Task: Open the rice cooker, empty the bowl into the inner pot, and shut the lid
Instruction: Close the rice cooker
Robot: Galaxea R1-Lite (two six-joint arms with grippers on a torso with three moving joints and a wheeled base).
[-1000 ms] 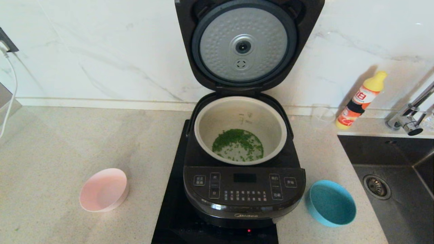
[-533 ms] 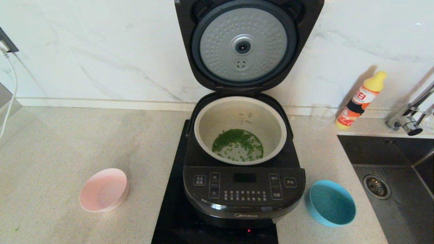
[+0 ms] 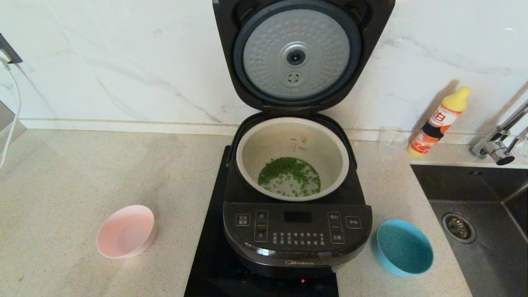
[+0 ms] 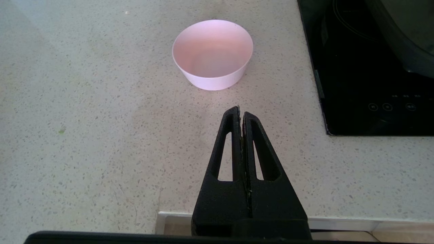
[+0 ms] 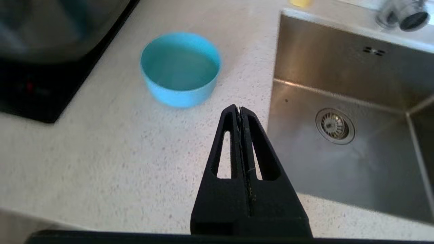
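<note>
The black rice cooker [image 3: 297, 231] stands at the middle of the counter with its lid [image 3: 296, 53] raised upright, dimpled silver underside facing me. The inner pot [image 3: 293, 159] holds green bits [image 3: 289, 175] on its bottom. An empty pink bowl [image 3: 126, 231] sits left of the cooker and shows in the left wrist view [image 4: 213, 54]. An empty blue bowl [image 3: 402, 246] sits to the right and shows in the right wrist view [image 5: 179, 67]. My left gripper [image 4: 240, 112] is shut and empty, short of the pink bowl. My right gripper [image 5: 239, 110] is shut and empty, short of the blue bowl. Neither arm shows in the head view.
The cooker rests on a black induction hob [image 3: 208, 255]. A steel sink [image 3: 478, 231] with a tap [image 3: 499, 144] lies at the right. A yellow-capped bottle [image 3: 439, 121] and a clear glass [image 3: 394, 138] stand by the marble wall. A white cable [image 3: 12, 107] hangs at far left.
</note>
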